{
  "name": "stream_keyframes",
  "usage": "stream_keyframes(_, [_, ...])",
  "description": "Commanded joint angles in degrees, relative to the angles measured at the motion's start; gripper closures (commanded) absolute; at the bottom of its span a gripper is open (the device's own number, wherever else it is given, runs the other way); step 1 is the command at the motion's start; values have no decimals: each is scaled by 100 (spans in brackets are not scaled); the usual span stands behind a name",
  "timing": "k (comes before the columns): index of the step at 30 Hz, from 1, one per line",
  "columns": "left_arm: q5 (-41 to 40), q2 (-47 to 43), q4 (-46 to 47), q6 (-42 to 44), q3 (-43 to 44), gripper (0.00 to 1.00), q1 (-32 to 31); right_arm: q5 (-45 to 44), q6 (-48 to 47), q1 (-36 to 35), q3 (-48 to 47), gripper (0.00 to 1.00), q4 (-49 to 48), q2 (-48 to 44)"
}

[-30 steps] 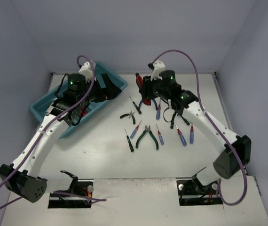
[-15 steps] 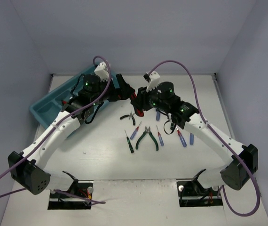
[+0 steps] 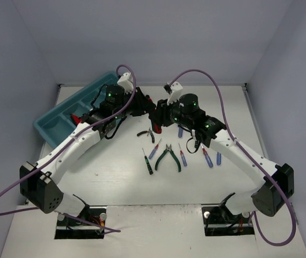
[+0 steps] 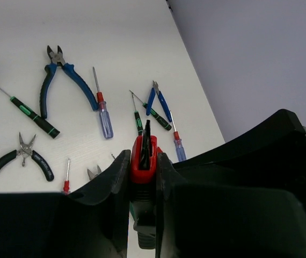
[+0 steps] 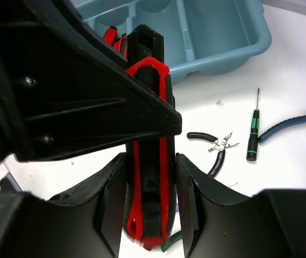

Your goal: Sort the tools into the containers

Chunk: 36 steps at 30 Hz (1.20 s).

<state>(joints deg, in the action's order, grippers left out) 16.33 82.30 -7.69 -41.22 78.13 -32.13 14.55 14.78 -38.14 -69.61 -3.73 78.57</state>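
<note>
A red-and-black cutter (image 5: 150, 177) hangs above the table between both arms. My right gripper (image 5: 150, 161) is shut on its lower body. My left gripper (image 4: 143, 157) is shut on its red end (image 4: 142, 161). In the top view the two grippers meet near the table's back middle, the left gripper (image 3: 145, 107) beside the right gripper (image 3: 158, 116). The teal tray (image 3: 56, 122) lies at the back left with a red-handled tool (image 3: 77, 118) in one compartment. Loose tools lie below the grippers: black-handled pliers (image 3: 145, 133), green-handled pliers (image 3: 169, 157), a green screwdriver (image 3: 148, 161) and several blue and red screwdrivers (image 3: 206, 156).
The left wrist view shows blue-handled pliers (image 4: 62, 75), a green-black screwdriver (image 4: 32, 113) and small black pliers (image 4: 21, 158) on the white table. The tray (image 5: 217, 32) sits just behind the held cutter in the right wrist view. Grey walls close the table's back and sides.
My left arm swung right from over the tray to the right gripper, and its jaws went from open to shut on the cutter. The right gripper carried the cutter slightly left.
</note>
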Motion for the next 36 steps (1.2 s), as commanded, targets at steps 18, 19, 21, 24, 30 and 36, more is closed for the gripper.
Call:
stream_keyframes(18, [716,665,-1396,1021,509,100,4023,-975,-66,262,1469,17,206,-1337])
stream_keyframes(19, [754,773,-1397,1056,518,100,4187,-996,-55,267,1520,17,234,-1372])
stream_keyframes(21, [836,1055,-1417,1108,566,98,4470,-1029,-46,277,1597,17,273,-1444])
stream_keyframes(24, [849,1471,-1451,1154,700,88,4863,-1062,-69,284,1646,17,328,-1493])
stream_keyframes(30, [802,2170,-1766,1445,1204,49,4918,-1164,-155,311,1659,16,346,-1454])
stream_keyframes(36, [733,1883,-1990,1453,1255,21,4895,-1408,-132,371,1675,16,596,-1391])
